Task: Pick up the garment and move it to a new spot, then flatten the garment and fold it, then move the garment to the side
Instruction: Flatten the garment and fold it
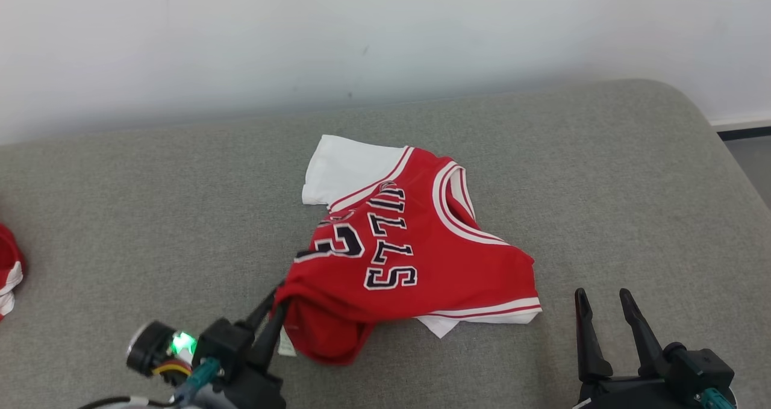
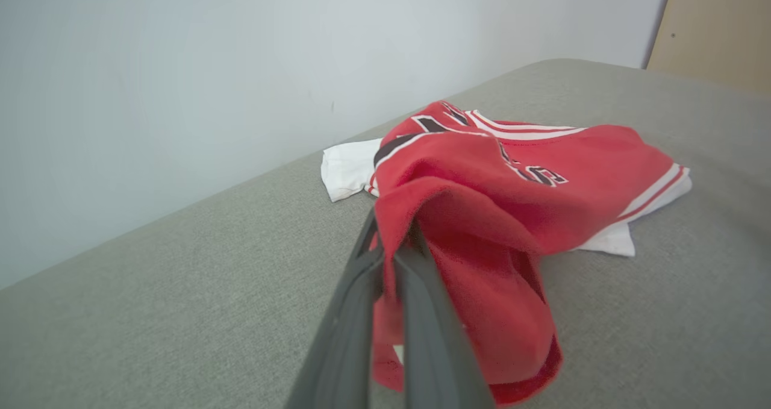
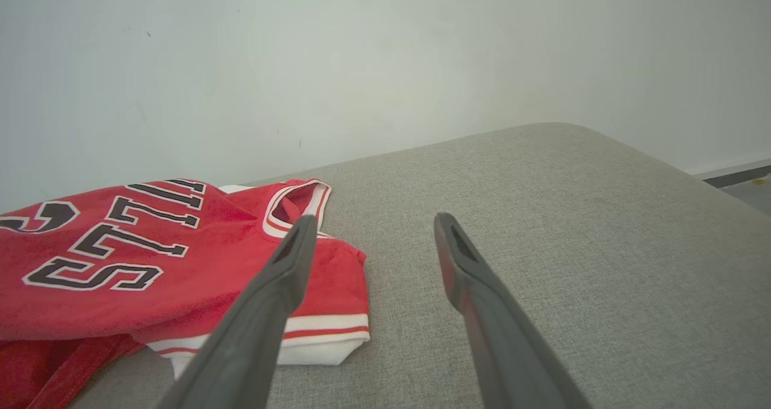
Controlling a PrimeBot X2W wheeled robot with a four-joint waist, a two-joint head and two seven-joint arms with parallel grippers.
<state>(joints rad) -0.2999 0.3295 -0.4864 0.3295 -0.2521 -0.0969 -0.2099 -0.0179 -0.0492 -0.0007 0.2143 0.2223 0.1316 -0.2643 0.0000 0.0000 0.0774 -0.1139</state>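
Head view: the jersey (image 1: 415, 258), red with white trim and black lettering, is lying crumpled at the middle of the grey cushion (image 1: 150, 216), with a white sleeve pointing to the far left. The left gripper (image 1: 278, 297) is reaching in from the near left, its fingers closed together and pinching the jersey's near-left edge. The right gripper (image 1: 602, 294) is sitting at the near right, fingers spread wide and holding nothing, just apart from the jersey's white-striped hem. Another red and white cloth (image 1: 7, 270) is showing at the left edge.

Left wrist view: the left gripper (image 2: 391, 240) is clamping a fold of the jersey (image 2: 512, 180), with red fabric draping over and between the two fingertips and hanging toward the cushion (image 2: 150, 312).

Right wrist view: the right gripper (image 3: 373, 222) is standing wide apart above bare cushion (image 3: 572, 216), gripping nothing. The jersey (image 3: 120, 258) is lying to its left, its striped hem passing behind the left finger.
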